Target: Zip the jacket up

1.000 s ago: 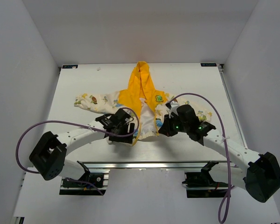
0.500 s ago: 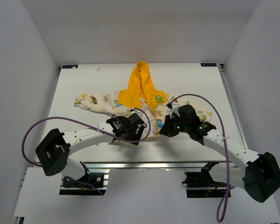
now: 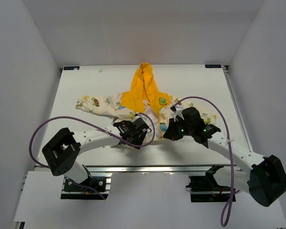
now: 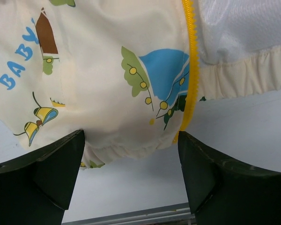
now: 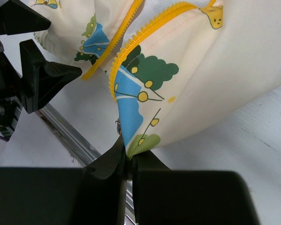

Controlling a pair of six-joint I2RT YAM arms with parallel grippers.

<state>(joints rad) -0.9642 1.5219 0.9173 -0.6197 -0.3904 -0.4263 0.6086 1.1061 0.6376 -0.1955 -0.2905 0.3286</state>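
The cream cartoon-print hooded jacket (image 3: 143, 93) fills the gap in the wide-spread left gripper (image 4: 131, 157), the right gripper (image 5: 126, 157) crowds close beside, and bare white tabletop (image 3: 86, 81) lies open either side.

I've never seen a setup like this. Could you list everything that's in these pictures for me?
jacket: one, cream with cartoon prints and a yellow hood, lying on the table's middle.
zipper: one, yellow, undone along the jacket's front edges.
table: one, white, under everything.
walls: three, white, around the table.
rail: one, silver, along the table's near edge.
cables: two, purple, one looping off each arm.
arms: two, white with black joints, reaching in from the near edge.
left gripper: one, black, open at the jacket's bottom hem.
right gripper: one, black, shut on the jacket's bottom corner.
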